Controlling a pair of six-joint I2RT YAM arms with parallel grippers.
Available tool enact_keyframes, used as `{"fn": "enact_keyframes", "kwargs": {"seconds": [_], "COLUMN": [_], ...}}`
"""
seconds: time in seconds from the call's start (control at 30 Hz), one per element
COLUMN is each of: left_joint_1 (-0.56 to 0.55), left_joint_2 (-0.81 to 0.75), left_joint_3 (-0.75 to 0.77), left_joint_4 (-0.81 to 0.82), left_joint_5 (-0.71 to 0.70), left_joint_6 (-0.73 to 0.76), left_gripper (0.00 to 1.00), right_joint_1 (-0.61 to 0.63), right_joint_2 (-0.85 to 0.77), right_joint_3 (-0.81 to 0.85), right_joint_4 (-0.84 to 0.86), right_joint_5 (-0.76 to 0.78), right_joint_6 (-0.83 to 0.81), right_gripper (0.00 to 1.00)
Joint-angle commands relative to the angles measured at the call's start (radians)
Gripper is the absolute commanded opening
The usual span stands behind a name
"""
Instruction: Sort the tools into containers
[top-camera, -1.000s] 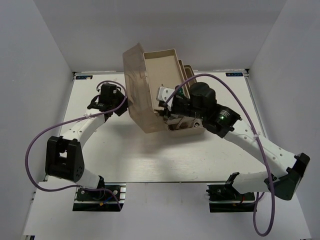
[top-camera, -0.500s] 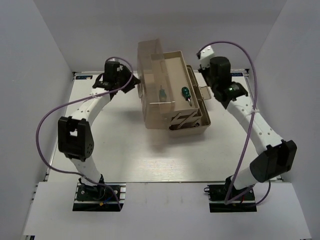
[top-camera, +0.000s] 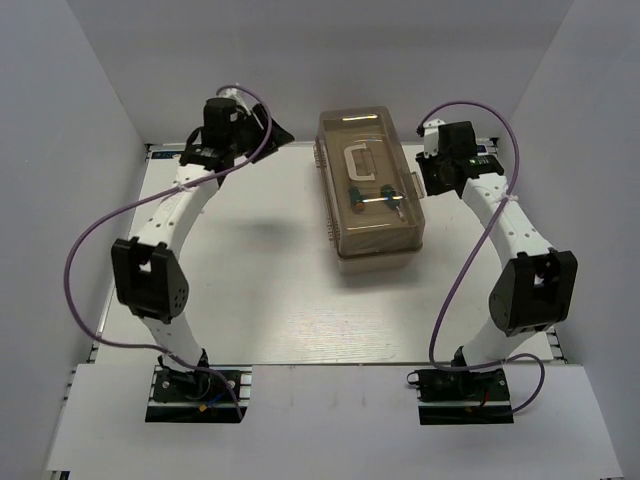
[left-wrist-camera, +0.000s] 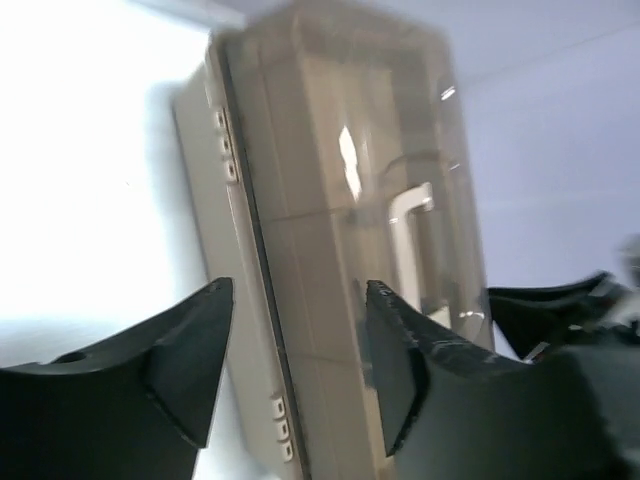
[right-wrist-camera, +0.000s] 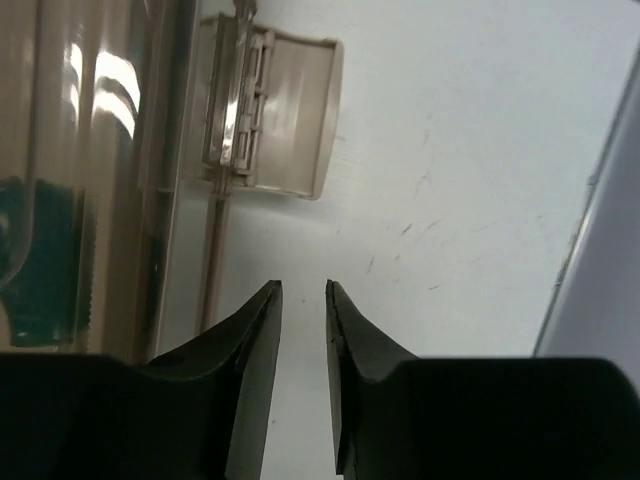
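Observation:
The toolbox lies at the middle back of the table with its translucent brown lid shut and its pale handle on top. Two green-handled screwdrivers show through the lid. The wrenches, the thin screwdrivers and the inner trays are hidden. My left gripper is open and empty, raised left of the box's far end; the box fills the left wrist view behind the gripper. My right gripper is slightly open and empty, beside the box's right side, near the flipped-out side latch.
White walls close in the table at the back and both sides. Purple cables loop from both arms. In the right wrist view the gripper hangs over bare scuffed table, with the right wall close by.
The toolbox was tipped open with trays and screwdrivers exposed; now its lid is shut and it lies flat. Both arms have moved, the left upward, the right to the latch side.

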Motion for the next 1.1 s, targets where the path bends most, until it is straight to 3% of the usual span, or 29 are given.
{"fn": "enact_keyframes", "kwargs": {"seconds": [0.0,0.3,0.4,0.77,0.93,1.07], "left_joint_1": [0.010,0.019,0.019,0.019,0.019,0.019], "left_joint_2": [-0.215,-0.538,-0.607,-0.654,-0.645,-0.644], "left_joint_3": [0.015,-0.541,-0.638,-0.706,-0.717,-0.698], "left_joint_4": [-0.040,-0.049,-0.040,-0.049,-0.040,-0.095], "left_joint_5": [-0.112,-0.147,-0.147,-0.156,-0.146,-0.181], "left_joint_6": [0.096,0.099,0.087,0.096,0.096,0.149], "left_gripper": [0.67,0.74,0.74,0.75,0.75,0.76], "right_joint_1": [-0.022,-0.040,-0.040,-0.039,-0.040,-0.044], "right_joint_2": [0.033,0.087,0.095,0.098,0.081,0.037], "right_joint_3": [0.002,0.023,0.045,0.069,0.049,0.012], "right_joint_4": [-0.050,-0.116,-0.131,-0.166,-0.140,-0.076], "right_joint_5": [-0.111,-0.413,-0.467,-0.574,-0.432,-0.129], "right_joint_6": [0.024,0.056,0.057,0.042,0.033,0.016], "right_gripper": [0.31,0.30,0.28,0.24,0.27,0.36]}}
